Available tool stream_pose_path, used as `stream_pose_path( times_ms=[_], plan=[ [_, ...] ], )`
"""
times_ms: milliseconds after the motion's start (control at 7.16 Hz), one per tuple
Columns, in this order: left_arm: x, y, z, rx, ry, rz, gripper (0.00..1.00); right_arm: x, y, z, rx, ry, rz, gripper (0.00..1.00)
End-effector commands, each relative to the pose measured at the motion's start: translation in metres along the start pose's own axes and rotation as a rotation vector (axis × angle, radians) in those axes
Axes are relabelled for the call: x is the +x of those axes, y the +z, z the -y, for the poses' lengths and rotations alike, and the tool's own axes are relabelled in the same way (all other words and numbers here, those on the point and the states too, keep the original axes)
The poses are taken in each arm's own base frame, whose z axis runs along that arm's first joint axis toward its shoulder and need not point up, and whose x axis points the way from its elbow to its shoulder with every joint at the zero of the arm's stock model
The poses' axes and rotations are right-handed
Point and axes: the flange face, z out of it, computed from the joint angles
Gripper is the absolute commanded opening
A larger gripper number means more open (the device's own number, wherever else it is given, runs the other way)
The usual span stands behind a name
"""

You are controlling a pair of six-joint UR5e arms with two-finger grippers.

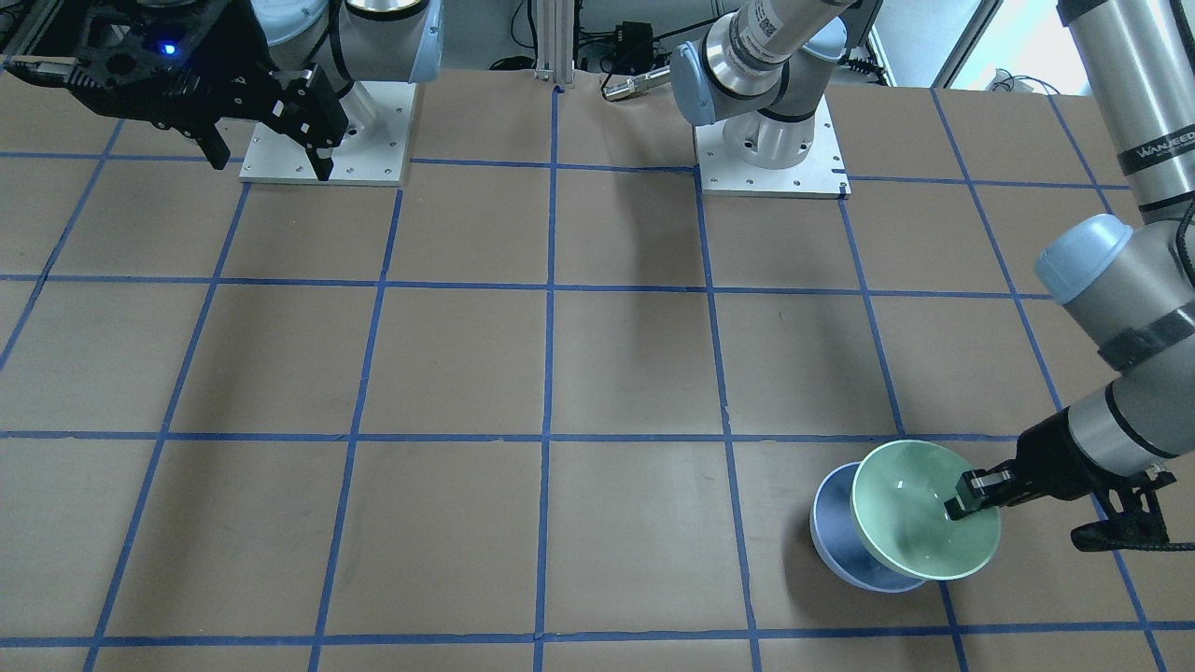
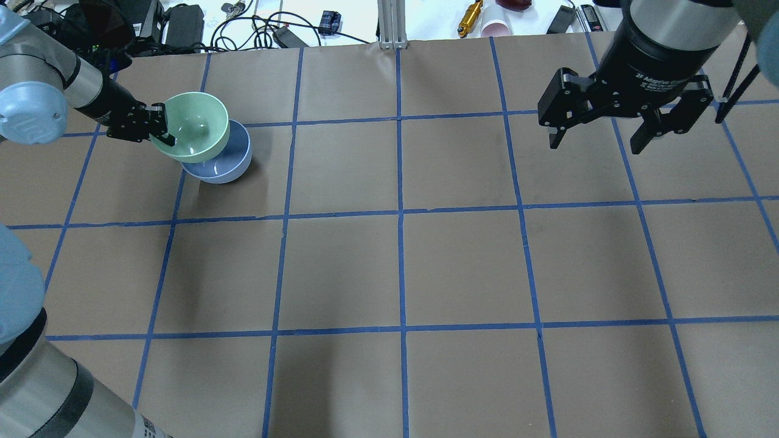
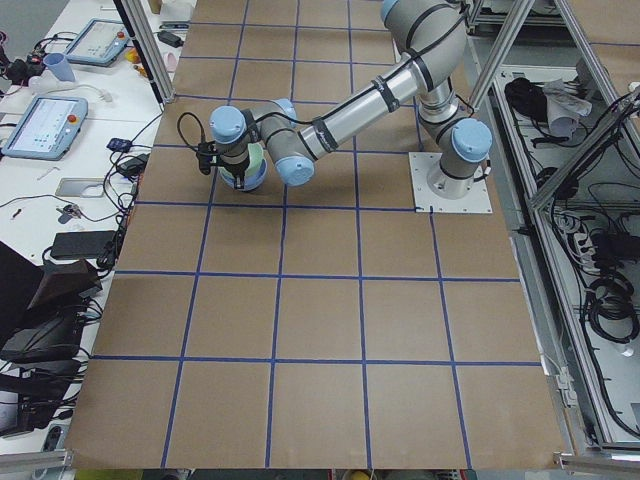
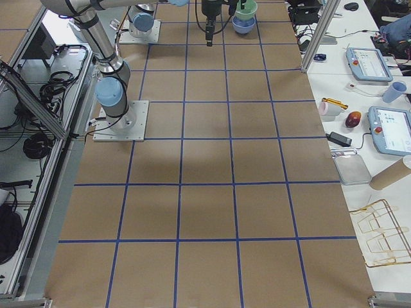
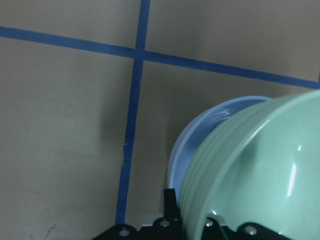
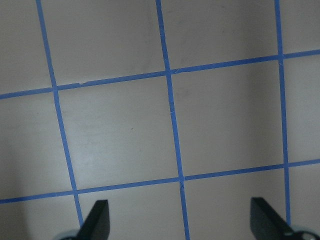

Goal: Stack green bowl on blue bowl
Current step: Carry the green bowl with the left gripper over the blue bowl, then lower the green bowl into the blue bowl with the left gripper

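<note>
One green bowl (image 2: 198, 125) gripped by left tool (image 2: 164, 129), one blue bowl (image 2: 222, 170), right tool (image 2: 594, 146) spread

Brown paper is covering the tabletop (image 2: 462, 267), w/ blue tape (image 2: 400, 213) running over it in a grid of squares. An aluminium post (image 2: 392, 21) is standing at the tabletop's far edge, approx. midway along. Just beyond that edge, cables (image 2: 255, 27) & black power bricks (image 2: 182, 24) are lying on a white bench (image 4: 359, 96), which is also carrying tablets (image 4: 388, 131), a cardboard tube (image 4: 393, 172), a metal tray (image 4: 352, 168) & a wire rack (image 4: 380, 232). Bright light is coming through a pane (image 1: 1008, 37) past the tabletop's corner. Soft shadows are falling across the tabletop's middle squares.
</note>
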Motion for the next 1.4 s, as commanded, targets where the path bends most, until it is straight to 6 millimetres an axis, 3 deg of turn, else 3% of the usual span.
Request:
stream_pose_path(
  times_ms=[0,140,419,699,1257],
  plan=[
    [0.001,0.011,0.002,-0.011,-0.01,-0.001,0.0,0.0,-0.001,0.0,0.0,0.0,0.0,1.0],
    [0.006,0.015,0.003,-0.015,-0.021,-0.002,0.0,0.0,0.0,0.0,0.0,0.0,0.0,1.0],
    [0.013,-0.004,0.007,0.02,-0.006,0.013,0.0,0.0,-0.001,0.0,0.0,0.0,0.0,1.0],
    [0.041,-0.009,0.016,0.034,0.03,0.023,0.0,0.0,-0.001,0.0,0.002,0.0,0.0,1.0],
    [0.037,-0.001,0.012,0.0,0.034,0.06,0.0,0.0,-0.001,0.0,0.002,0.0,0.0,1.0]
  ],
)
